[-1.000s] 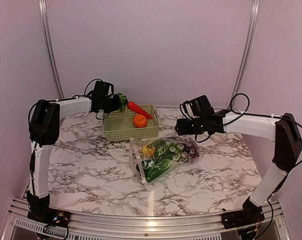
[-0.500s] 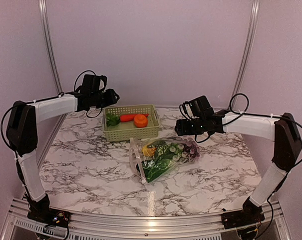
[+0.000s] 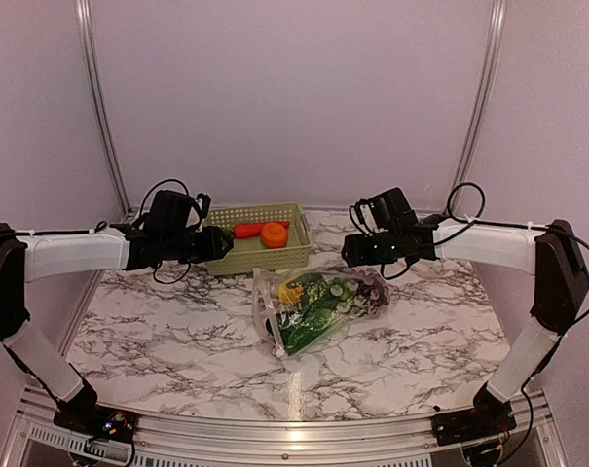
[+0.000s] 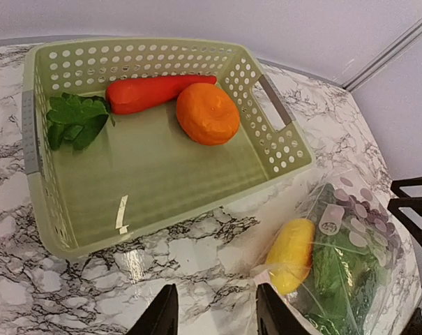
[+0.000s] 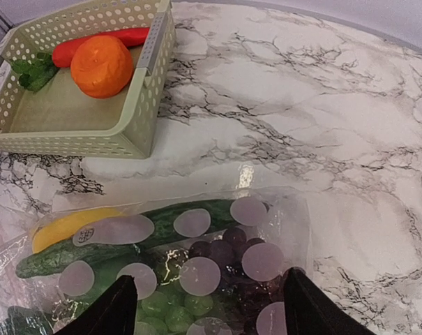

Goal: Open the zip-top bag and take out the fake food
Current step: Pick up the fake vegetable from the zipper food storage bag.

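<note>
A second ago the left hand [image 3: 212, 244] clamped the leafy green top of the orange-red plastic carrot [image 4: 155, 91] above the pale green lattice basket [image 4: 282, 142]. It has since let go, fingers apart and empty. The carrot now lies inside the basket along its far wall. The left arm [image 3: 80, 251] has swung toward the front, bringing the hand just left of the basket.

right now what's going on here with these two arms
The robot is moving fake food from a large clear crinkly zip-top bag into a pale green lattice basket. A red-orange plastic carrot and a round orange fruit lie in the basket. The left gripper hangs open and empty near its front edge. The right gripper hovers open over the bag, which holds a yellow piece, a green cucumber and purple grapes.
</note>
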Controlling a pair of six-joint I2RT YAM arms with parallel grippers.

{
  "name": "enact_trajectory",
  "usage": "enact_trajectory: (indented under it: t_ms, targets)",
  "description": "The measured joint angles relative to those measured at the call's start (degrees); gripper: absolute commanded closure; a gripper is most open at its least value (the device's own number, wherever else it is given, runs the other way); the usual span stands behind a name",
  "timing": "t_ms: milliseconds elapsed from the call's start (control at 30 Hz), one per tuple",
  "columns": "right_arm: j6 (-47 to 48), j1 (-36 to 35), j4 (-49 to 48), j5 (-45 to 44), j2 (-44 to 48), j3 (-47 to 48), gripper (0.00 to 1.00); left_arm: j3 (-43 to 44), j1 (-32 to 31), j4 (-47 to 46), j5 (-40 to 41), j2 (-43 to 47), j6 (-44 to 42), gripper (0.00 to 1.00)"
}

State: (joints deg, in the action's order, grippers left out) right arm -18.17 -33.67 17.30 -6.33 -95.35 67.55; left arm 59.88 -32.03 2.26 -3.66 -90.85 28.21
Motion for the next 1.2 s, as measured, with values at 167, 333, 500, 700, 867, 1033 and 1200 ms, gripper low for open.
enact_trajectory:
  t_ms: [167,333,500,700,867,1033,1200]
  targets:
    - [0.66,-1.86,0.87,-0.66,0.00,0.02,0.31,-6.29,-4.66,-2.84,0.09,2.69,2.93,0.62]
    - [1.09,-5.18,2.32,-0.90,0.00,0.20,0.32,-10.27,-8.48,-6.14,-0.39,2.67,6.29,0.63]
    - [1.09,-6.23,3.69,-1.09,0.09,0.13,0.32,-11.32,-11.65,-9.16,-2.36,0.87,8.09,0.61]
    - [0.81,-6.25,4.20,-1.79,1.57,-1.68,0.33,-11.32,-14.58,-11.21,-5.55,-2.95,8.24,0.56]
    - [0.39,-6.25,4.87,-1.99,2.62,-3.08,0.32,-11.32,-15.56,-11.87,-8.63,-5.35,7.72,0.48]
    - [0.13,-6.25,5.42,-2.36,3.54,-3.58,0.32,-11.32,-16.06,-13.11,-11.54,-5.79,6.93,0.43]
    - [-0.26,-6.25,5.70,-2.40,3.98,-4.50,0.31,-11.32,-16.46,-15.37,-14.84,-6.38,6.69,0.39]
